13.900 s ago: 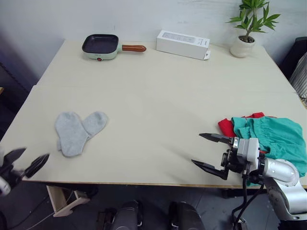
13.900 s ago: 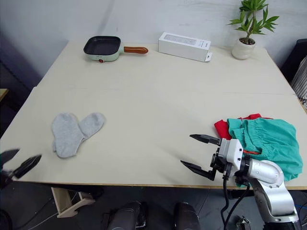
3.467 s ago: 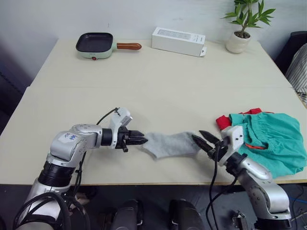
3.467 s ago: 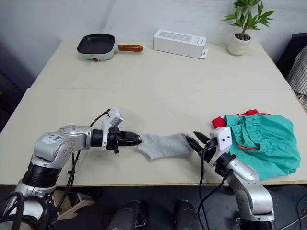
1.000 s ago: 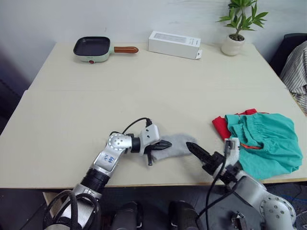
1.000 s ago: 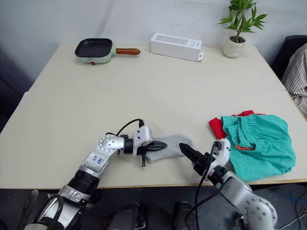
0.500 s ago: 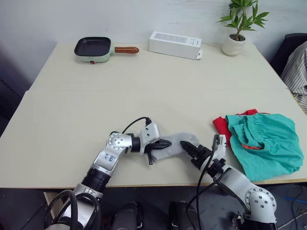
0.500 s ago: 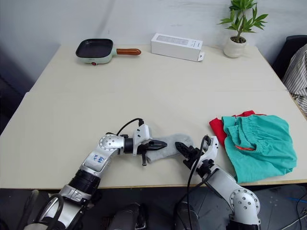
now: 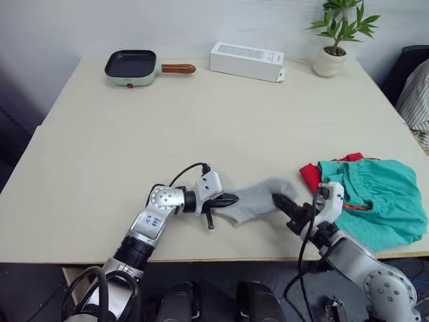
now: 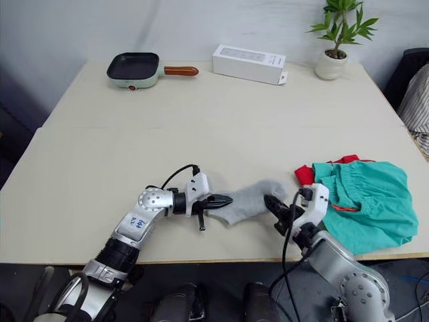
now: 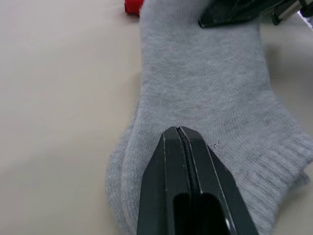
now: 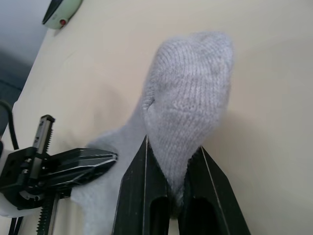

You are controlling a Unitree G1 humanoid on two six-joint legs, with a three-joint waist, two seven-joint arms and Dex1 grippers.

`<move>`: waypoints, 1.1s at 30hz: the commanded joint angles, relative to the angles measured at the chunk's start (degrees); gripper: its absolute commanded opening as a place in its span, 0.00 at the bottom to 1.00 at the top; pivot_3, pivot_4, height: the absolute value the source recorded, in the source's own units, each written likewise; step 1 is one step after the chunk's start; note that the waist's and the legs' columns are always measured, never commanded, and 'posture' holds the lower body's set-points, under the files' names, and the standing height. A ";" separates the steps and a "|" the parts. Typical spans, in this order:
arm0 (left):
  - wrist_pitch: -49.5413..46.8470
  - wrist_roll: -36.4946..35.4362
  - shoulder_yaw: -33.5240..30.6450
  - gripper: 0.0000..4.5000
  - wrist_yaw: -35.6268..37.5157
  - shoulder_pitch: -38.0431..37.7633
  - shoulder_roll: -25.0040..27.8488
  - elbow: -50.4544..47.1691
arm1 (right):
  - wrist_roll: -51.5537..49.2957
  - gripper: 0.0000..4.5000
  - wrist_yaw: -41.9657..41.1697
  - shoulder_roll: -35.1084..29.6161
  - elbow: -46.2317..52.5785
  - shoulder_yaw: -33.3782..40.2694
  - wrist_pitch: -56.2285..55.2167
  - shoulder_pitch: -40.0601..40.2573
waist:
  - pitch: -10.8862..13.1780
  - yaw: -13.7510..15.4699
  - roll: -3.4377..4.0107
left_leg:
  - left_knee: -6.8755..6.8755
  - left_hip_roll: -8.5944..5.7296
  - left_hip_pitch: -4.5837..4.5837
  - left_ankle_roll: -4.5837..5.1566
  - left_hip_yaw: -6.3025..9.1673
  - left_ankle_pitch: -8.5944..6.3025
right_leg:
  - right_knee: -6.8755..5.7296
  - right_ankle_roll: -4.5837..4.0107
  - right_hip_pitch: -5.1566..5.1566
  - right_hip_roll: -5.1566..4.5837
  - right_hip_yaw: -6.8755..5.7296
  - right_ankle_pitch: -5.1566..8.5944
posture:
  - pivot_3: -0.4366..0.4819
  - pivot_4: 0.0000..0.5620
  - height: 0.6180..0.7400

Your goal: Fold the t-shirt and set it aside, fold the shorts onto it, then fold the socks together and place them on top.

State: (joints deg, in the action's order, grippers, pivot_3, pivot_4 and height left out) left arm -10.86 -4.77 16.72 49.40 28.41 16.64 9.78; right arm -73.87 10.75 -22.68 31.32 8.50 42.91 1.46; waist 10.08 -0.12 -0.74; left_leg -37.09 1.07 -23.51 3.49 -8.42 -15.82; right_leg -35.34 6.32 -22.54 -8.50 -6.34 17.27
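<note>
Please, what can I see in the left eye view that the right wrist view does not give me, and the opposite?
Left eye view alone: the teal shorts lying on the red t-shirt, the white box, the plant and the whole table.

Right wrist view alone: a close look at the right gripper, with the socks' cloth pinched between its two fingers.

Both: the grey socks, the left gripper shut on their other end, the pan and the tabletop.
</note>
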 commanded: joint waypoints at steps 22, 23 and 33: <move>-9.36 -4.22 -4.89 0.00 3.97 -4.10 10.76 -14.04 | 17.59 0.32 -17.26 -0.41 -1.46 -15.10 10.74 -11.58 | 0.03 -0.08 0.05 | 0.02 0.00 -0.02 -0.24 0.01 0.03 | 0.02 -0.03 -0.05 -0.04 -0.01 0.01 | 0.48 0.27 1.00; -9.78 -4.89 -5.43 0.00 4.73 -4.17 11.61 -14.28 | 17.59 0.39 -18.19 -0.80 -1.57 -14.65 10.73 -11.59 | 0.04 -0.07 0.04 | 0.02 0.00 -0.03 -0.24 0.01 0.01 | 0.04 -0.02 -0.05 -0.04 -0.01 0.01 | 0.48 0.27 1.00; -11.93 -10.92 -13.47 0.00 6.43 -1.43 16.44 -11.85 | 15.63 0.78 -42.78 -10.54 0.16 -6.89 4.57 -8.88 | 0.10 0.47 0.06 | -0.01 -0.01 -0.16 -0.35 0.05 -0.12 | 0.23 0.01 -0.05 -0.05 -0.12 -0.01 | 0.48 0.27 1.00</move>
State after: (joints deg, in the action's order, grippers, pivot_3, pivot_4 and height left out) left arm -22.91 -13.49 4.92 56.25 25.55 33.84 -1.13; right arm -56.17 -28.09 -32.40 29.05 -0.95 49.06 -7.88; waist 10.19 0.35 -0.68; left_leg -37.11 1.05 -23.70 3.18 -8.35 -15.93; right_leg -35.08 6.38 -22.58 -8.55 -6.49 17.24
